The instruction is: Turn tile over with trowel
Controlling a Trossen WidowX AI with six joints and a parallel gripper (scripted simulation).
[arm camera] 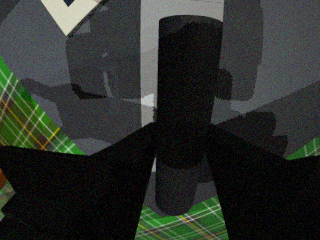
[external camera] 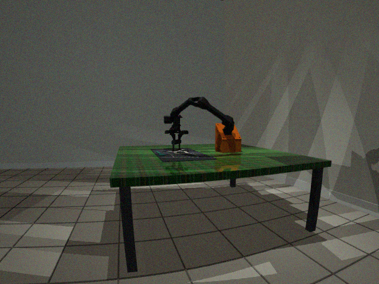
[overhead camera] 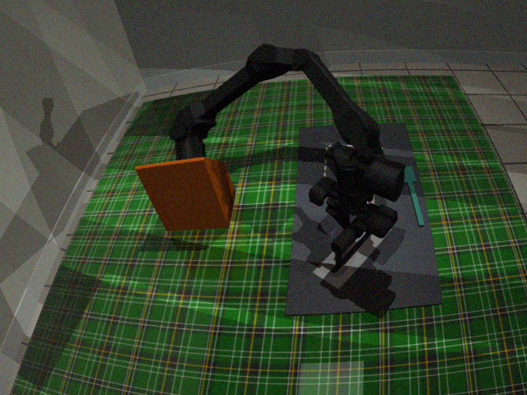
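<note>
My gripper (overhead camera: 349, 241) (external camera: 176, 141) (arm camera: 180, 129) is shut on the black bar handle of the trowel (overhead camera: 323, 271) (arm camera: 148, 60), whose pale flat blade is level, close above or on the dark mat (overhead camera: 312, 299) (external camera: 199, 158); contact cannot be told. The blade lies diagonally over the mat's nearer part in the top view. The tile (arm camera: 66, 22), cream with a dark square in its middle, shows partly at the wrist view's top left, apart from the blade. The arm hides most of it in the top view. The dashed outline (overhead camera: 324, 169) shows partly behind the arm.
A teal tool (overhead camera: 416, 202) with a thin handle lies at the mat's right side. The orange base block (overhead camera: 187, 195) (external camera: 228, 145) stands left of the mat in the top view. The table (overhead camera: 212, 297) (external camera: 137, 171) has a green plaid top.
</note>
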